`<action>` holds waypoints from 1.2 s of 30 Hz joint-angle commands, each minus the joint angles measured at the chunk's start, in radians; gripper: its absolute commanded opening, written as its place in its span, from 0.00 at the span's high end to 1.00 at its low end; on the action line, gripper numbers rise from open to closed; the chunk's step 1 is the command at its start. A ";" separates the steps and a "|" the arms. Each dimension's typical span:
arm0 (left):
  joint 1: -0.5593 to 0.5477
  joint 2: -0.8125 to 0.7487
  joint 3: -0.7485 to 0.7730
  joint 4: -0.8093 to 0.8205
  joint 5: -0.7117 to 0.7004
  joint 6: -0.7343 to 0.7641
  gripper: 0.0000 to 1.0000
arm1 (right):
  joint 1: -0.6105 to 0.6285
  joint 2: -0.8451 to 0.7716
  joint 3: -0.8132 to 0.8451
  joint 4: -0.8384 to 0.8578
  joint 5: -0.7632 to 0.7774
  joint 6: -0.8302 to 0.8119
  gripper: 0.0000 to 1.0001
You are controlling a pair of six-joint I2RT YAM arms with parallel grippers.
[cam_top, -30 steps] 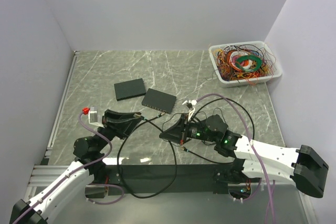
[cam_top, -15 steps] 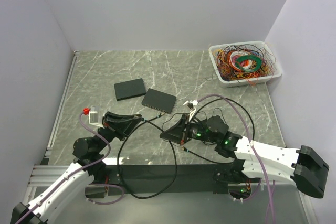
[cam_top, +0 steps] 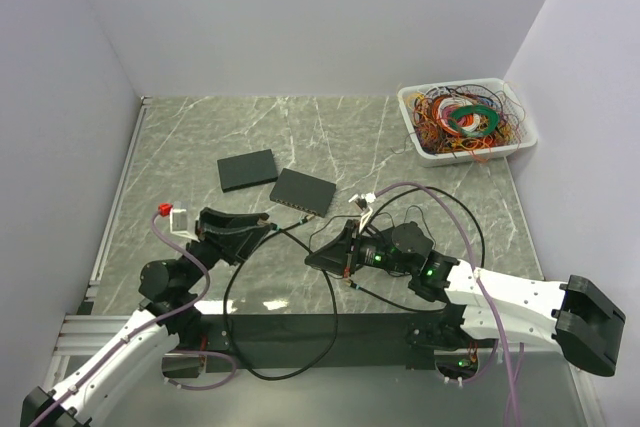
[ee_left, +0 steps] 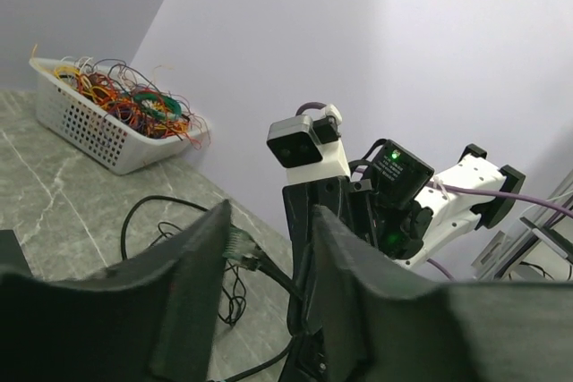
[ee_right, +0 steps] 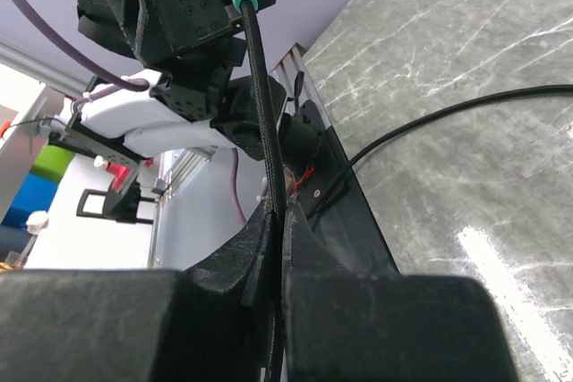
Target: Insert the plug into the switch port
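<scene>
Left wrist view shows the left gripper (ee_left: 269, 221) with jaws parted, the plug (ee_left: 238, 246) between them, not squeezed. The right gripper (ee_right: 279, 243) has jaws clenched on the cable (ee_right: 261, 87). The switch (cam_top: 302, 191) lies apart on the desk (cam_top: 380, 137); aligning and insertion remain, I judge.

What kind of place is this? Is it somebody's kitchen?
No, it looks like a robot test booth in a lab. Plain walls box in the table. It has a left arm, a right arm, a white basket of tangled wires and a black switch box.
</scene>
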 commanded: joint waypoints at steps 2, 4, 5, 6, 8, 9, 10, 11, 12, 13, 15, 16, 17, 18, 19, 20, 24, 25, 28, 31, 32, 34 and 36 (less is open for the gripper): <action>0.001 0.008 0.047 0.014 -0.013 0.021 0.60 | 0.005 0.001 -0.008 0.067 0.011 0.012 1.00; 0.001 0.021 0.045 0.023 -0.007 0.017 0.73 | 0.005 0.001 -0.008 0.067 0.009 0.014 1.00; 0.001 0.026 0.045 0.028 -0.004 0.017 0.77 | 0.006 0.003 -0.008 0.070 0.009 0.012 1.00; 0.001 0.032 0.048 0.037 0.002 0.016 0.80 | 0.005 0.005 -0.007 0.070 0.009 0.014 1.00; -0.001 0.046 0.053 0.037 0.007 0.017 0.92 | 0.006 0.008 -0.005 0.072 0.008 0.017 1.00; -0.001 0.049 0.057 0.037 0.008 0.017 0.96 | 0.006 0.012 -0.004 0.069 0.009 0.017 1.00; 0.001 0.055 0.062 0.035 0.007 0.017 0.99 | 0.006 0.012 -0.002 0.066 0.014 0.017 1.00; -0.001 0.061 0.069 0.022 -0.002 0.014 0.99 | 0.005 0.012 0.002 0.039 0.018 0.005 1.00; -0.001 0.064 0.079 -0.030 -0.018 0.011 0.99 | 0.006 0.014 0.021 0.005 0.029 -0.012 0.83; -0.001 0.077 0.106 -0.073 -0.051 0.010 0.99 | 0.008 0.011 0.033 -0.035 0.059 -0.032 0.71; 0.001 0.089 0.141 -0.153 -0.076 0.010 0.99 | 0.018 -0.011 0.082 -0.199 0.137 -0.115 0.34; 0.001 0.104 0.178 -0.250 -0.091 0.008 0.99 | 0.038 -0.023 0.102 -0.263 0.183 -0.143 0.28; -0.001 0.109 0.195 -0.292 -0.114 0.005 0.99 | 0.051 -0.047 0.139 -0.376 0.296 -0.191 0.23; -0.001 0.116 0.209 -0.335 -0.125 0.002 0.99 | 0.064 -0.060 0.159 -0.429 0.349 -0.213 0.14; -0.001 0.124 0.233 -0.403 -0.134 -0.005 0.99 | 0.095 -0.069 0.179 -0.477 0.416 -0.232 0.12; -0.001 0.127 0.243 -0.435 -0.151 -0.010 0.99 | 0.110 -0.081 0.215 -0.549 0.505 -0.262 0.11; -0.001 0.150 0.283 -0.547 -0.173 -0.038 0.99 | 0.209 -0.057 0.327 -0.673 0.688 -0.341 0.09; -0.001 0.165 0.296 -0.564 -0.170 -0.044 0.99 | 0.232 -0.043 0.354 -0.693 0.727 -0.359 0.09; -0.001 0.205 0.310 -0.587 -0.145 -0.047 0.99 | 0.325 0.029 0.441 -0.742 0.882 -0.457 0.09; -0.001 0.248 0.323 -0.603 -0.111 -0.052 0.99 | 0.359 0.098 0.498 -0.741 0.954 -0.496 0.12; -0.001 0.256 0.323 -0.601 -0.099 -0.053 0.99 | 0.362 0.127 0.513 -0.733 0.960 -0.511 0.12; -0.001 0.265 0.320 -0.595 -0.073 -0.059 0.99 | 0.364 0.152 0.526 -0.715 0.977 -0.532 0.15; -0.001 0.262 0.315 -0.593 -0.064 -0.067 0.99 | 0.362 0.190 0.542 -0.700 0.979 -0.548 0.18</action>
